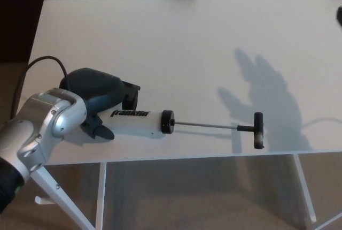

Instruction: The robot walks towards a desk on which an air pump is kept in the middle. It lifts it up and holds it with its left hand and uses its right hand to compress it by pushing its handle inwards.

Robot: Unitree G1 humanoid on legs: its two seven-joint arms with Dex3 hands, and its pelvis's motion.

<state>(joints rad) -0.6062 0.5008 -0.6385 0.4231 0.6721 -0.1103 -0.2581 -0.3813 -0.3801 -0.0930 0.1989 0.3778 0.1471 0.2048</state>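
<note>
One view only, from my head camera. My left hand [104,99] is wrapped around the rear end of the air pump [140,122], fingers closed on its white barrel. The pump lies nearly level over the front edge of the white desk [176,43], its rod fully drawn out to the right, ending in the black T-handle [258,130]. A hand-shaped shadow falls on the desk beyond the handle; of my right hand itself only a dark fingertip shows, at the right edge.

Head camera, downward over desk [214,43]
</note>
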